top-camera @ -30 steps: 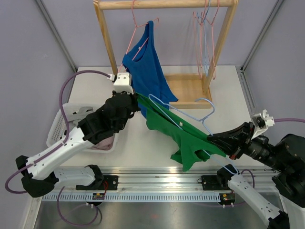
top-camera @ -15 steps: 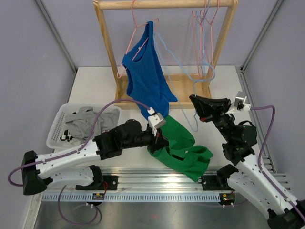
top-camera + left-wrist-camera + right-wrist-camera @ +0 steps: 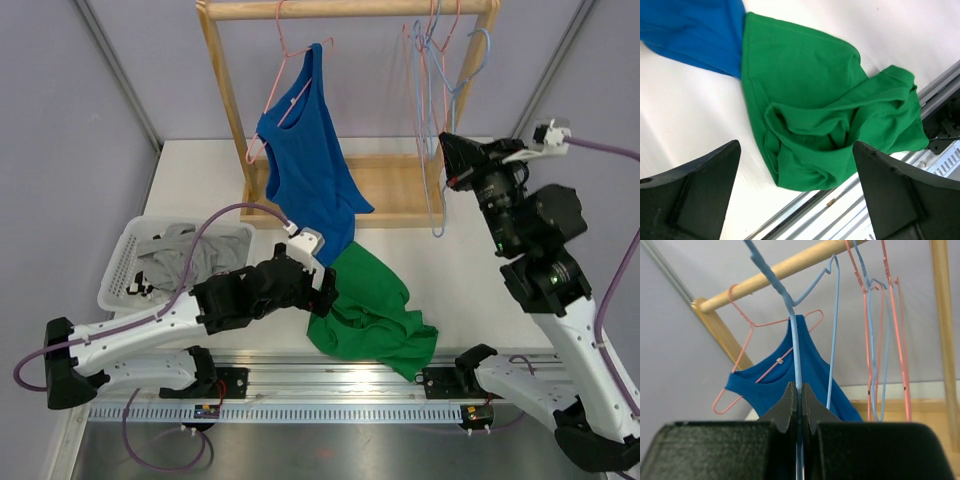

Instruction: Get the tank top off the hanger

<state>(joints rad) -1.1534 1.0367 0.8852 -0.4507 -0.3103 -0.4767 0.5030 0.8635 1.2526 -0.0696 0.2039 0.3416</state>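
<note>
Green tank top [image 3: 375,315] is off its hanger and lies crumpled on the white table [image 3: 200,190], directly ahead of the left gripper [image 3: 325,290]. Its long axis runs from the fingertips away toward the table's near edge rail [image 3: 330,385]; which end is the neck cannot be told. The left gripper's fingers stand wide apart, holding nothing, with the garment visible between them in the wrist view. Right gripper [image 3: 447,160] is clamped on the wire of the light blue hanger [image 3: 437,200], which is bare. A second ago the garment was stretched between both grippers; since then the left has let go and the right has raised the hanger to the wooden rack [image 3: 225,90]. Pale lilac walls enclose the table.
</note>
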